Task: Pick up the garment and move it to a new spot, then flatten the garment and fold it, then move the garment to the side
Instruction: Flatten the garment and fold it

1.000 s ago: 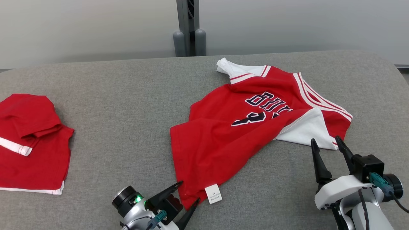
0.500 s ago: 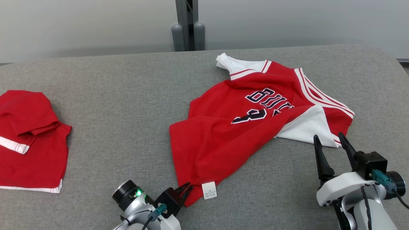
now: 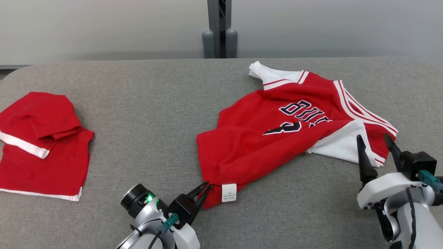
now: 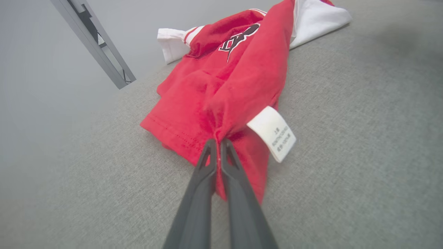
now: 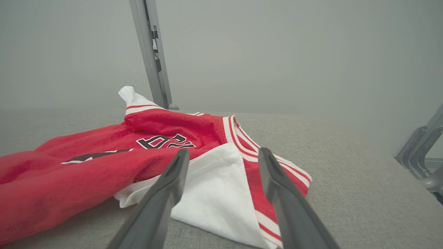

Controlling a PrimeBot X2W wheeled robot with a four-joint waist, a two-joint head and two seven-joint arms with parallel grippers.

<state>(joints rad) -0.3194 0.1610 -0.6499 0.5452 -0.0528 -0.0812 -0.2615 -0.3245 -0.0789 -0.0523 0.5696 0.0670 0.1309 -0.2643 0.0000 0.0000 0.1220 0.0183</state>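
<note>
The garment (image 3: 273, 135) is a red jersey with white trim and dark lettering, lying crumpled right of centre on the grey table (image 3: 148, 103). My left gripper (image 3: 206, 186) is shut on the garment's near hem corner, beside a white care label (image 3: 228, 192). In the left wrist view the two fingers (image 4: 207, 180) pinch the red hem (image 4: 221, 138) together. My right gripper (image 3: 373, 140) stands open just in front of the white sleeve (image 3: 342, 145). The right wrist view has that white flap (image 5: 214, 193) lying between and beyond the spread fingers, which do not touch it.
A second red garment (image 3: 38, 145) lies folded at the table's left edge. A grey metal post (image 3: 219, 29) stands behind the table's far edge against a pale wall. Another metal frame (image 5: 420, 152) stands off the table's right end.
My left gripper closed on the garment's near hem corner, which now bunches toward the fingers. The head camera has shifted, so the whole scene sits further right. The right gripper stayed open.
</note>
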